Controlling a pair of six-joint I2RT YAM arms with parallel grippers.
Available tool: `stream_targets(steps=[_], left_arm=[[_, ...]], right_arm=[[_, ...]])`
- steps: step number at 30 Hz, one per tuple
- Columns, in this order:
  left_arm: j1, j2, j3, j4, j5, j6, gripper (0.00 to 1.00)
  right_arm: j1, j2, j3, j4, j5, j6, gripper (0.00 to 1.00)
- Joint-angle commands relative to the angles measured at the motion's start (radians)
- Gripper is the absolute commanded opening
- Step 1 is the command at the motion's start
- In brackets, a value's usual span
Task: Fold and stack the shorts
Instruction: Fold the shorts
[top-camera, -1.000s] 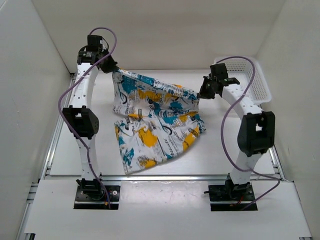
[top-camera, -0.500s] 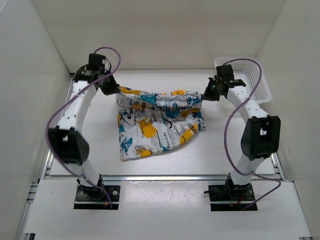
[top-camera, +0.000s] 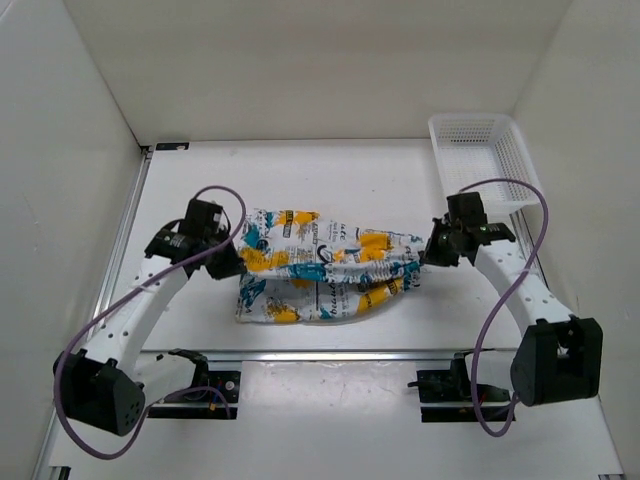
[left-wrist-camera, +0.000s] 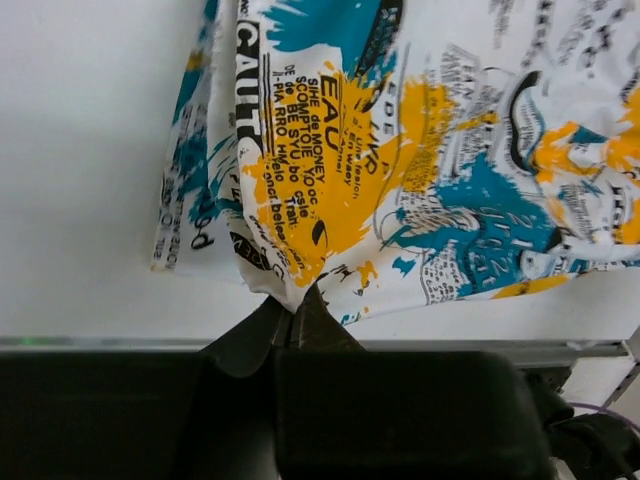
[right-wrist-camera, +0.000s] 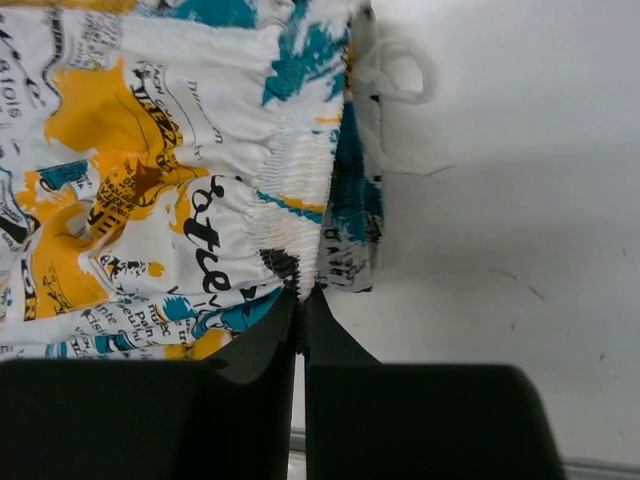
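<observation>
Both arms are down low over the table (top-camera: 330, 180), and the shorts (top-camera: 325, 280) lie between them near the front edge, a rumpled band of cloth running left to right. The left gripper (top-camera: 228, 262) is at the left end: in the wrist view its jaws are pressed together with a corner of the fabric pinched between the tips, white cloth with a big yellow-orange patch, black lettering and teal splashes fanning out above. The right gripper (top-camera: 432, 252) is at the right end, its jaws likewise closed tight on the edge of the cloth, right at the gathered elastic waistband. A thin white drawstring (right-wrist-camera: 400, 75) loops out onto the bare table just beside that band. From above, the shorts look doubled over, an upper layer lying over a lower one that peeks out along the near side, wrinkled through the middle, and the print is busy all over, teal, orange and black on white. The white mesh basket (top-camera: 487, 160) sits at the far right corner, well apart from the cloth.
</observation>
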Motion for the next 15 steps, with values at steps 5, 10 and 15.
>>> stream_targets(steps=[5, 10, 15], left_arm=[[-0.041, -0.073, -0.191, 0.006, 0.004, -0.1, 0.43], [-0.041, -0.062, -0.185, 0.006, -0.005, -0.1, 0.84], [-0.041, -0.001, -0.181, 0.015, -0.048, -0.129, 0.87]], right_arm=[[0.001, -0.102, -0.162, -0.041, -0.01, 0.1, 0.57], [0.001, -0.15, -0.172, -0.07, 0.024, 0.123, 0.78], [-0.008, -0.15, -0.151, -0.057, -0.002, 0.141, 0.77]])
